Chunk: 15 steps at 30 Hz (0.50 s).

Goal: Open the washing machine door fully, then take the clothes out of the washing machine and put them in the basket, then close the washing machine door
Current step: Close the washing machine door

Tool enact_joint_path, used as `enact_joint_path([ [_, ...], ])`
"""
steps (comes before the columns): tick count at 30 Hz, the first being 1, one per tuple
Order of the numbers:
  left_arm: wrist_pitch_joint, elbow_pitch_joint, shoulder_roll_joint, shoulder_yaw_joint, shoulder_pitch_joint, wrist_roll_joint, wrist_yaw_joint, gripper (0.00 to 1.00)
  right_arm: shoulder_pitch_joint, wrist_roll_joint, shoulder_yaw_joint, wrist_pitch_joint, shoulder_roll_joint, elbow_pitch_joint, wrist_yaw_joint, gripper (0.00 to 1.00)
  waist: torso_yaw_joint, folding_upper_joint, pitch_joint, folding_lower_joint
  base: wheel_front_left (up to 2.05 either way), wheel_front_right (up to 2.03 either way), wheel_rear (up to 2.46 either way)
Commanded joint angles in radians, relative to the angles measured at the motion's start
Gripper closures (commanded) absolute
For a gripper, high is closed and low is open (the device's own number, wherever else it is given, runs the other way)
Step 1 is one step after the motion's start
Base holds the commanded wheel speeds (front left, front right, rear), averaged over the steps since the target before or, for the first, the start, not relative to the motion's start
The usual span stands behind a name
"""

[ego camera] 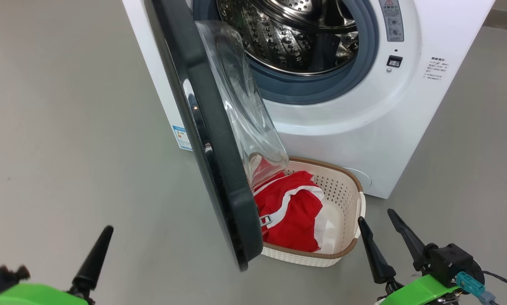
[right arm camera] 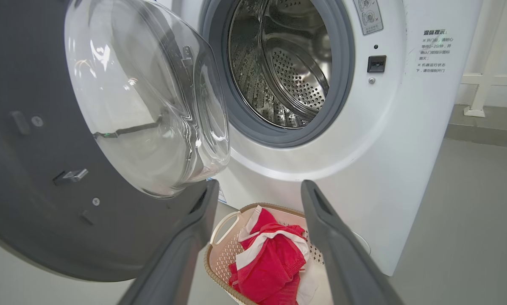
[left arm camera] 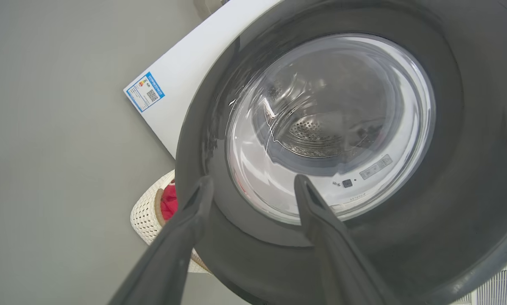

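On the grey floor [ego camera: 45, 127], the clothes [ego camera: 291, 207] lie in the basket [ego camera: 346, 186], near the right gripper [ego camera: 375, 217], its fingers [ego camera: 374, 254] spread. The left gripper [left arm camera: 252, 184], also spread, faces the washing machine door [left arm camera: 469, 148]. The blue label [left arm camera: 144, 92] is unreadable.

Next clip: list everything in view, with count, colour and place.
washing machine: one, white, on the floor
door: one, black rim, clear glass, swung open beside the basket
drum: one, steel, inside the machine, no clothes seen inside
label: one, blue, low on the machine's side
basket: one, cream, brown rim, on the floor before the machine
clothes: one, red and white, in the basket
floor: grey, all around
left gripper: one, dark, open, facing the door's outside
right gripper: one, dark, open, pointing toward the basket
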<state>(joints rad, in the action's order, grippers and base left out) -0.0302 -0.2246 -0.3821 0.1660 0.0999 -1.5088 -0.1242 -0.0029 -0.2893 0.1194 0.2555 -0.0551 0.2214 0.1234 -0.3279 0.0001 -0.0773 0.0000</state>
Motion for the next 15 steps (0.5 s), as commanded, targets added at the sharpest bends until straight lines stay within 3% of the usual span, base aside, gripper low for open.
enact_joint_path([
  [1,0.028,0.005,-0.018,-0.04,0.007,-0.006,-0.007,0.0,-0.004,-0.001,0.031,0.006,0.0,-0.019,0.007,0.0,0.001,-0.0001,0.003,0.0,0.0,0.0,0.0],
  [7,0.13,-0.046,0.011,0.0,-0.031,0.032,-0.007,0.0,-0.001,-0.004,0.035,0.006,0.001,-0.015,0.007,0.0,0.001,-0.0001,0.006,0.0,0.0,0.0,0.0],
  [15,0.26,-0.101,0.0,0.081,-0.041,0.126,-0.007,0.0,-0.006,-0.004,0.032,0.006,0.001,-0.012,0.007,0.0,0.001,-0.0001,0.001,0.0,0.0,0.0,0.0],
])
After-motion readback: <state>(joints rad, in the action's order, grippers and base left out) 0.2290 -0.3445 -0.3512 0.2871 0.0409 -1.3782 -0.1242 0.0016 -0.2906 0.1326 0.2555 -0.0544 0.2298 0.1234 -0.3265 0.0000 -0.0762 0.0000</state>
